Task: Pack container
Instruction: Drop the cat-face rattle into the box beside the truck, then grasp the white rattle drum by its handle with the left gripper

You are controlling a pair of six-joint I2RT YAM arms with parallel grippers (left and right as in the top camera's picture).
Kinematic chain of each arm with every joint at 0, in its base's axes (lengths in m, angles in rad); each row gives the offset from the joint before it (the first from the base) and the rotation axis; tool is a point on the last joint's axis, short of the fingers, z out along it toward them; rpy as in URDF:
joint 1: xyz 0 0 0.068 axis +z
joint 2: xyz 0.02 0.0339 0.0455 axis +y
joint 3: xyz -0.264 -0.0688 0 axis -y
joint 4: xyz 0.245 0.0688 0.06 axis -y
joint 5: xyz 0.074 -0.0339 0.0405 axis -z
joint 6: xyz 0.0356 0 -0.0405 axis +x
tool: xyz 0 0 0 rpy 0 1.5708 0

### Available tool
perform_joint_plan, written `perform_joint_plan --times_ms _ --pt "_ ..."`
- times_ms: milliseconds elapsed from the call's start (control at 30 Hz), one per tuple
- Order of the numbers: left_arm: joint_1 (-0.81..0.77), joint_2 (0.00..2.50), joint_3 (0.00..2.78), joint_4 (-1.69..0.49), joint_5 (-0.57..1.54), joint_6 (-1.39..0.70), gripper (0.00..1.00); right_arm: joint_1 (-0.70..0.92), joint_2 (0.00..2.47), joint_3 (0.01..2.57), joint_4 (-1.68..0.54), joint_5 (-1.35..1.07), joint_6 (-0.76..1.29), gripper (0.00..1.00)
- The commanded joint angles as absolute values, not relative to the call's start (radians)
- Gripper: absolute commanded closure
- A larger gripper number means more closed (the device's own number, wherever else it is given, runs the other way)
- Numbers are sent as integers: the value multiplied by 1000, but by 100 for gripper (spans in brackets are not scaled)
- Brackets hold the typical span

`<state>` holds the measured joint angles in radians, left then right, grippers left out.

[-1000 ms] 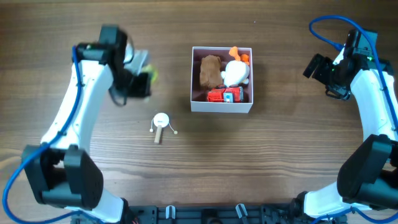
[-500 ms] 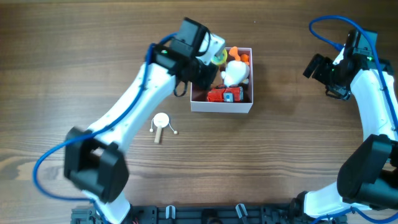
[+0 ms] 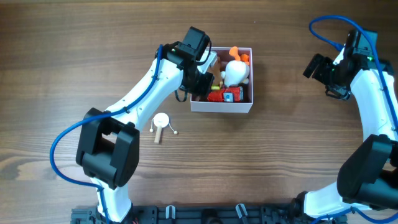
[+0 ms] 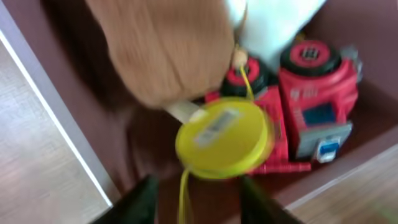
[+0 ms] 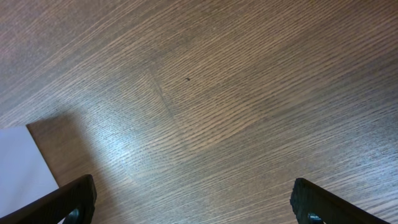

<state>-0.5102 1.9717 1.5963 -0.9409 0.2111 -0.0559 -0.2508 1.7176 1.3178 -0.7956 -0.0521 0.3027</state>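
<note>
The container, a square white box with a pink inside, stands at the table's middle back. It holds a brown plush, a white and orange toy and a red truck. My left gripper is over the box's left part. In the left wrist view its fingers are apart. A yellow disc toy lies just beyond them on the red truck, and its yellow string runs between the fingers. My right gripper is open and empty over bare wood.
A white round toy with a wooden handle lies on the table in front of and to the left of the box. The container's white corner shows at the left edge of the right wrist view.
My left arm has swung from the table's left to over the container with the yellow toy, which now lies inside the box. The right arm has not moved.
</note>
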Motion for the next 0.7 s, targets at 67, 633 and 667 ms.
perform_joint_plan --times_ms 67,633,667 --pt "-506 1869 1685 -1039 245 -99 65 -255 1723 1316 -793 -61 316 0" --pt "-393 1750 1464 -1294 27 -184 46 -255 1723 1316 -793 -61 316 0" --pt "-377 1750 1412 -1261 38 -196 45 -255 1723 1316 -793 -61 316 0"
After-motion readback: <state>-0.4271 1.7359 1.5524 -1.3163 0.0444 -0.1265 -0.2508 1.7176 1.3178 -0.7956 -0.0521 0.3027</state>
